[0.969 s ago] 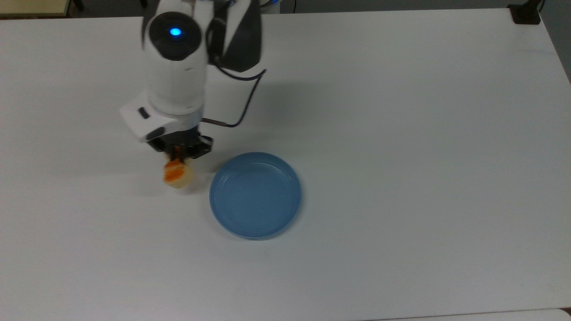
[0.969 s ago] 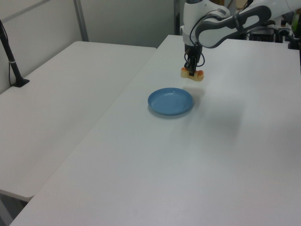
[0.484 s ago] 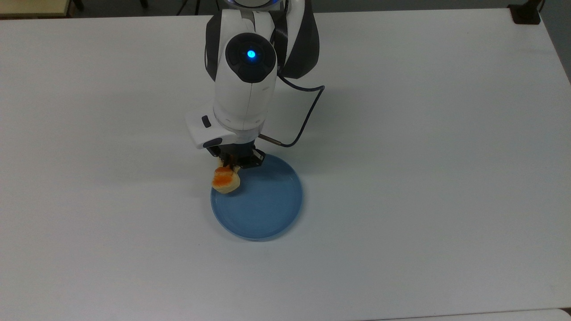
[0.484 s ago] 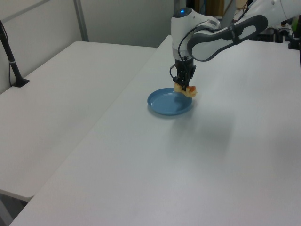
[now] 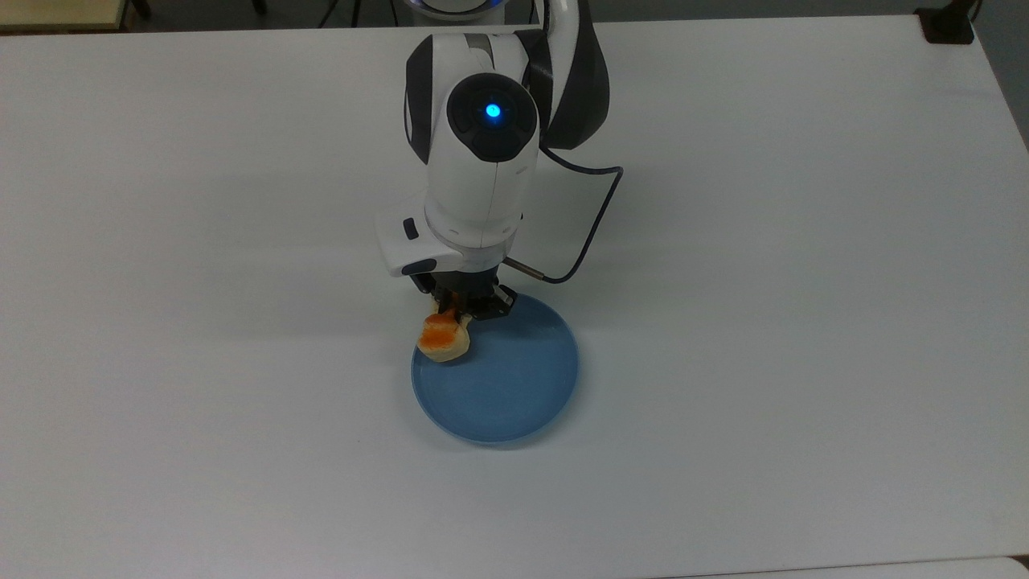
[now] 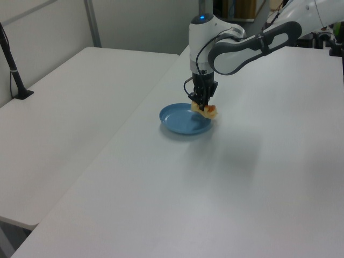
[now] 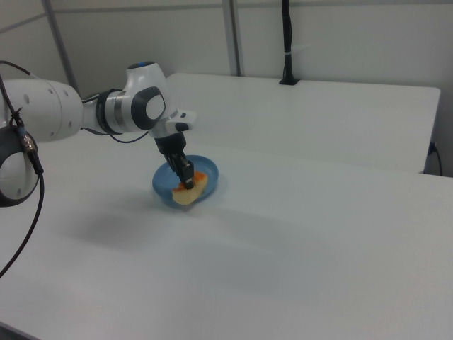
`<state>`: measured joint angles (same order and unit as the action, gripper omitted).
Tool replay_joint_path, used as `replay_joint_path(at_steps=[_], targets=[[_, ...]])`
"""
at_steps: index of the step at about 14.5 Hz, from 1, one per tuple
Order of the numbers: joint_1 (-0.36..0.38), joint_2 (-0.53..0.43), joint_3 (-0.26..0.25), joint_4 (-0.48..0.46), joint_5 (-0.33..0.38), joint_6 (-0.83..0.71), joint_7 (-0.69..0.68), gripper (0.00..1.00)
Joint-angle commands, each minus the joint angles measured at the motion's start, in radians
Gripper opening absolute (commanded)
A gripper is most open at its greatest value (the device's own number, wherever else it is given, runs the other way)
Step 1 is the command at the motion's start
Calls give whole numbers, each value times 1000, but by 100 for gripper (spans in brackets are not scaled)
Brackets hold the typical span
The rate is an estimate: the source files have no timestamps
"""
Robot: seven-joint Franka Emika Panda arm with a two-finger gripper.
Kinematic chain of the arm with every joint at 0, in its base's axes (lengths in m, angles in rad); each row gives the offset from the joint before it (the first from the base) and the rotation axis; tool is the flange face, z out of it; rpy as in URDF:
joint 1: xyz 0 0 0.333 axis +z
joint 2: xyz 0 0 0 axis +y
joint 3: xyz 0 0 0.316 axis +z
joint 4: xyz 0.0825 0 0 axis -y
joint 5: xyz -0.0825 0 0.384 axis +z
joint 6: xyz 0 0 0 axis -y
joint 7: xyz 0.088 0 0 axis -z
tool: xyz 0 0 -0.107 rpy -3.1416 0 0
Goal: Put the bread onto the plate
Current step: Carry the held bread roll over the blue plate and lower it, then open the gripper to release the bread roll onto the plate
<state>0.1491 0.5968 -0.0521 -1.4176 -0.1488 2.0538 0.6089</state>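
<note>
the bread (image 5: 443,341) hangs tilted over the plate (image 5: 514,394) rim at about 10 o'clock in the top view, pinched by the gripper (image 5: 452,312). around them lies the white table (image 5: 804,281).

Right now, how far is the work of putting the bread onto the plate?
Done: the bread is picked up, clamped in the gripper and tilted. In hand: it hangs at the blue plate's edge on the top view's left, partly over the rim; whether it touches the plate cannot be told. Left: carry it further over the plate's middle, lower it, open the gripper and withdraw.
</note>
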Motion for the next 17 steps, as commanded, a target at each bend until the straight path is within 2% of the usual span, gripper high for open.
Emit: replay_joint_path(at_steps=[1, 4, 12, 17], targets=[[7, 12, -3, 17, 15, 19, 75, 100], [10, 6, -3, 19, 15, 6, 143, 100], [7, -17, -3, 22, 12, -32, 137, 100], [-19, -106, -3, 22, 40, -98, 117, 100]])
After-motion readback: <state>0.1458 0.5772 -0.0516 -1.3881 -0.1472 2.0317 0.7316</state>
